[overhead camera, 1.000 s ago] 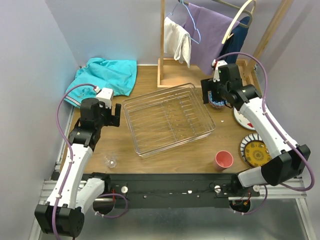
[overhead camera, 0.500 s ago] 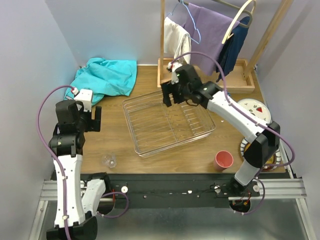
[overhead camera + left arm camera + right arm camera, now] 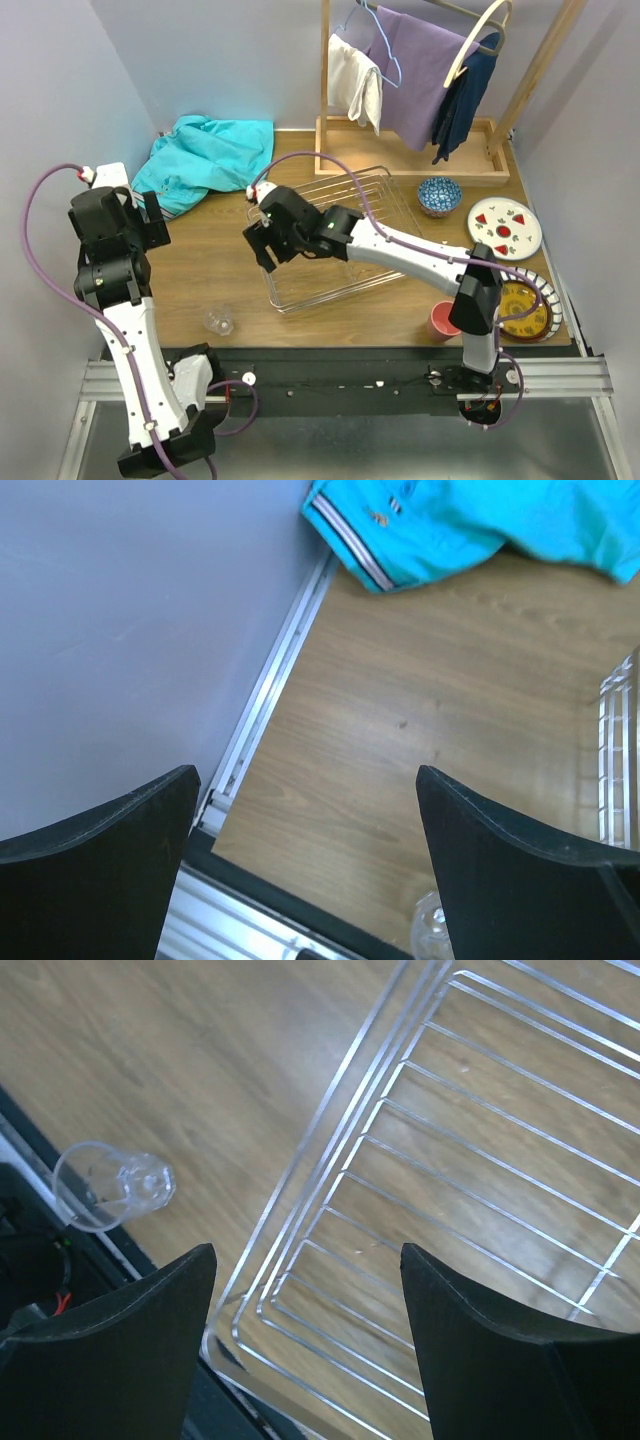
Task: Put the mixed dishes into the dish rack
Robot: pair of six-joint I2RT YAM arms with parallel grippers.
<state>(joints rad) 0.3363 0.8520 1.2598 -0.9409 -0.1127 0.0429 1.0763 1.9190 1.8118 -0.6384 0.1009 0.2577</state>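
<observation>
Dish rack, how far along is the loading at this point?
Done: nothing; the silver wire dish rack holds no dishes. In hand: nothing; the left gripper and right gripper are open and empty, the right one over the rack's left edge. Left: the small clear glass on its side, blue-patterned bowl, white fruit-motif plate, pink cup and striped-rim yellow plate, all on the wooden table.
</observation>
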